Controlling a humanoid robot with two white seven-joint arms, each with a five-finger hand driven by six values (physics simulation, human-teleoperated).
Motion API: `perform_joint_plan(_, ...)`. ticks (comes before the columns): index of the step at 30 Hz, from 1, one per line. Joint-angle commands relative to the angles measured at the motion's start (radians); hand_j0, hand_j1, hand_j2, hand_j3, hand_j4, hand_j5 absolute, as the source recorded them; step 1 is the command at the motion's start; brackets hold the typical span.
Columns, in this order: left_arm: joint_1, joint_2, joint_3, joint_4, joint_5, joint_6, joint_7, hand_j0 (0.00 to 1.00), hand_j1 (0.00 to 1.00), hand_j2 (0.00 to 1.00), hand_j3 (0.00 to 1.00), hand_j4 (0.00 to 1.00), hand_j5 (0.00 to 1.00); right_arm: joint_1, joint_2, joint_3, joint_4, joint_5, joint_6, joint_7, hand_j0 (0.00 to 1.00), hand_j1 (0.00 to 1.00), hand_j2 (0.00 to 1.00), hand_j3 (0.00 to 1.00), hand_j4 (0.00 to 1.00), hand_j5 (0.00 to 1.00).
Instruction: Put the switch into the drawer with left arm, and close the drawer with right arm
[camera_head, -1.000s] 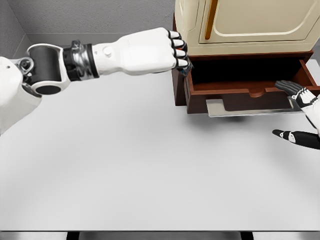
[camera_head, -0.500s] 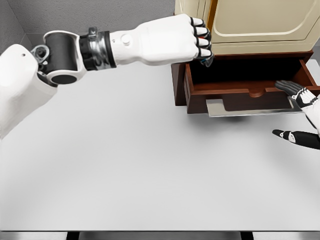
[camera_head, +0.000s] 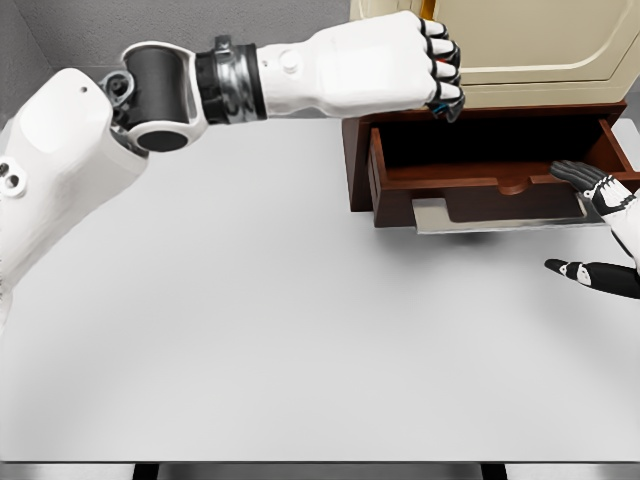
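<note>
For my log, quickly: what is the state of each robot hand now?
Left robot hand: closed on a small dark switch.
Right robot hand: open, holding nothing.

one head camera, looking down and forward over the bench

the single view is sitting high on the robot's head and tilting steeply down, so the pale bench is filling most of the frame, with its near edge running along the bottom. the view is facing away from the robot toward the grey back wall and the cabinet with its open drawer at upper right. the left arm is coming in large and close from the left edge, and the right hand is showing at the right edge. no second view is sharing the scene.
</note>
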Motion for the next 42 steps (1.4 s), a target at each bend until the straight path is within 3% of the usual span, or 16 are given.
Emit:
perform_joint_plan(1, 0.0, -0.019, -0.001, 0.013, 0.004, 0.001, -0.004, 0.49, 0.49, 0.49, 0.49, 0.49, 0.49, 0.0, -0.001, 0.0, 0.0, -0.006, 0.0, -0.001, 1.0, 1.0, 1.0, 1.0, 1.0, 1.0)
perform_joint_plan(19, -0.026, -0.085, -0.01, 0.067, 0.0, 0.001, -0.01, 0.51, 0.51, 0.51, 0.51, 0.51, 0.51, 0.0, -0.001, 0.0, 0.0, -0.006, 0.0, -0.001, 1.0, 1.0, 1.0, 1.0, 1.0, 1.0)
perform_joint_plan(21, -0.026, -0.087, -0.01, 0.07, 0.001, 0.001, -0.012, 0.59, 0.59, 0.59, 0.59, 0.59, 0.59, 0.0, -0.001, 0.0, 0.0, -0.006, 0.0, -0.001, 1.0, 1.0, 1.0, 1.0, 1.0, 1.0)
perform_joint_plan(22, -0.026, -0.087, -0.009, 0.07, 0.004, 0.001, -0.009, 0.75, 0.75, 0.75, 0.75, 0.75, 0.75, 0.0, -0.001, 0.0, 0.0, -0.006, 0.0, -0.001, 1.0, 1.0, 1.0, 1.0, 1.0, 1.0)
perform_joint_plan(25, -0.029, -0.087, -0.004, 0.074, 0.007, 0.001, -0.009, 0.99, 0.99, 0.99, 0.99, 0.99, 0.99, 0.0, -0.001, 0.0, 0.0, -0.006, 0.0, -0.001, 1.0, 1.0, 1.0, 1.0, 1.0, 1.0)
perform_joint_plan(33, -0.032, -0.095, -0.004, 0.077, 0.007, 0.001, -0.007, 1.0, 1.0, 1.0, 1.0, 1.0, 1.0, 0.0, -0.001, 0.0, 0.0, -0.006, 0.0, -0.001, 1.0, 1.0, 1.0, 1.0, 1.0, 1.0)
perform_joint_plan(39, -0.084, -0.256, -0.021, 0.088, -0.026, 0.001, -0.019, 1.0, 1.0, 1.0, 1.0, 1.0, 1.0, 0.0, -0.001, 0.0, 0.0, -0.006, 0.0, -0.001, 1.0, 1.0, 1.0, 1.0, 1.0, 1.0)
perform_joint_plan(42, -0.089, -0.259, -0.024, 0.085, -0.022, 0.001, -0.03, 1.0, 1.0, 1.0, 1.0, 1.0, 1.0, 0.0, -0.001, 0.0, 0.0, -0.006, 0.0, -0.001, 1.0, 1.0, 1.0, 1.0, 1.0, 1.0)
